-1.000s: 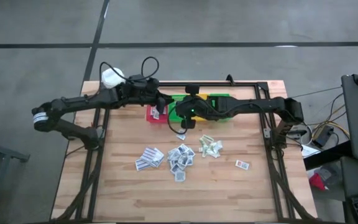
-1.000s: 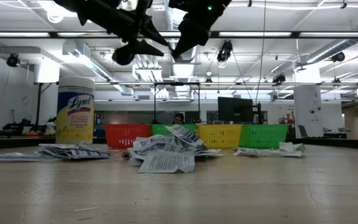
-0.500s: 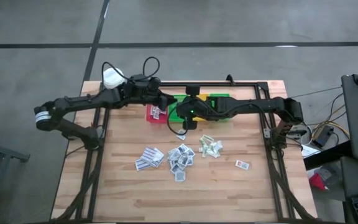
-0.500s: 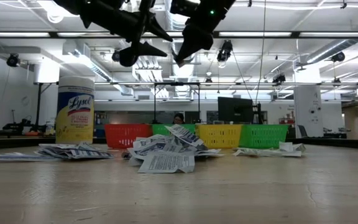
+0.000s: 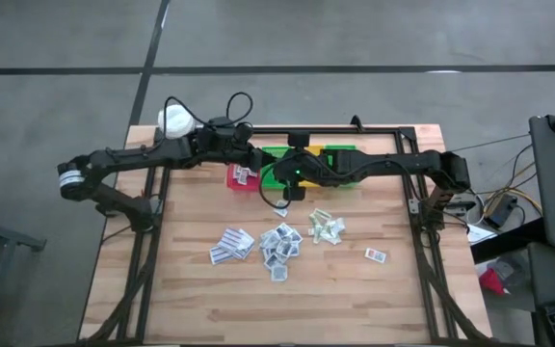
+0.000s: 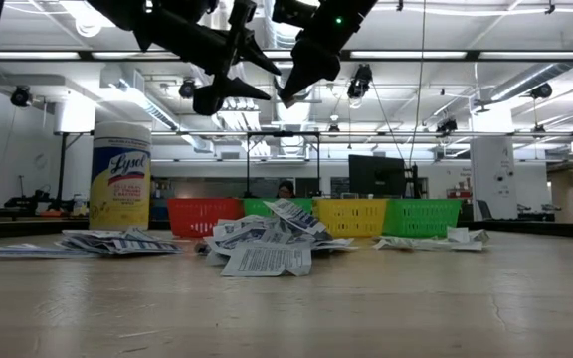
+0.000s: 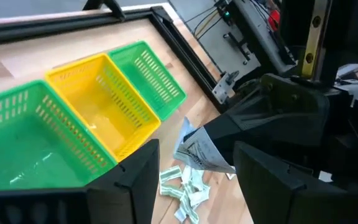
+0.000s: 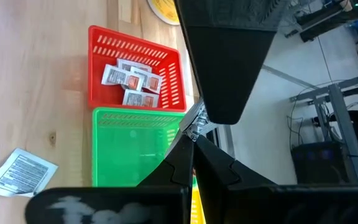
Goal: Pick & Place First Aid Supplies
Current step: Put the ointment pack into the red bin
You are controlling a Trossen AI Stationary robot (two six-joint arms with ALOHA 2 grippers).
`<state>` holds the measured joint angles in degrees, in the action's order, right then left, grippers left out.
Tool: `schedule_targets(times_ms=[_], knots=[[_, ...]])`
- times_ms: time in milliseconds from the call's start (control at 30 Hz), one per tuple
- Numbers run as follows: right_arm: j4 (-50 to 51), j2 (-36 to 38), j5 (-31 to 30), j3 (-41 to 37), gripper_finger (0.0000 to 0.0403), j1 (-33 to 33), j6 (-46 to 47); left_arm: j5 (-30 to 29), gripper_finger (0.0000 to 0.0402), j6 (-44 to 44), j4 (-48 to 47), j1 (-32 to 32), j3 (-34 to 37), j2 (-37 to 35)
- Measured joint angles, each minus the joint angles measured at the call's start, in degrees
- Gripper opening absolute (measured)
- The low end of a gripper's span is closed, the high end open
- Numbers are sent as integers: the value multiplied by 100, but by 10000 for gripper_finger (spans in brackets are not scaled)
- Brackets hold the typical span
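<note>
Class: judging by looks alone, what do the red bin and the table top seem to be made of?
Red bin: probably moulded plastic, with slotted lattice walls and an even, bright colour.
Table top: looks like wood, pale planks with visible seams and grain, matte finish.

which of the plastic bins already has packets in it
The red bin, at the end of the row beside a green one. Several white packets with red print lie in it; the green bin beside it looks empty.

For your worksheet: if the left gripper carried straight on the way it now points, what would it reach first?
Most likely the right arm's gripper, which fills the view just past the open left gripper and holds a white packet. Depth between them is unclear.
</note>
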<state>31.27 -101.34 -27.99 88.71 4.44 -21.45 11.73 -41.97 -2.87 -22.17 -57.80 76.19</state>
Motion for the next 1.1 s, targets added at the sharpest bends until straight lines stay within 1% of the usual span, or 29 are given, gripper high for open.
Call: schedule_targets(times_ms=[133,267,533,667,767,867,1033,1100], knots=[[-11,0,0,0,8,0,-1,65,198,-58,243,-2,0,67],[-9,0,2,0,8,0,0,270,197,-58,306,0,0,128],[-11,0,1,0,8,-4,17,281,194,-219,293,-9,0,227],[-9,0,1,0,8,-4,68,278,180,-273,303,-18,0,229],[-9,0,0,0,8,-4,72,237,152,-274,308,-28,0,231],[-2,0,-2,0,8,-4,74,231,109,-243,342,-31,-1,242],[-7,0,-13,0,8,-13,90,174,25,-21,352,-39,-2,247],[-9,0,-31,0,8,-26,90,174,9,10,386,-46,-2,249]])
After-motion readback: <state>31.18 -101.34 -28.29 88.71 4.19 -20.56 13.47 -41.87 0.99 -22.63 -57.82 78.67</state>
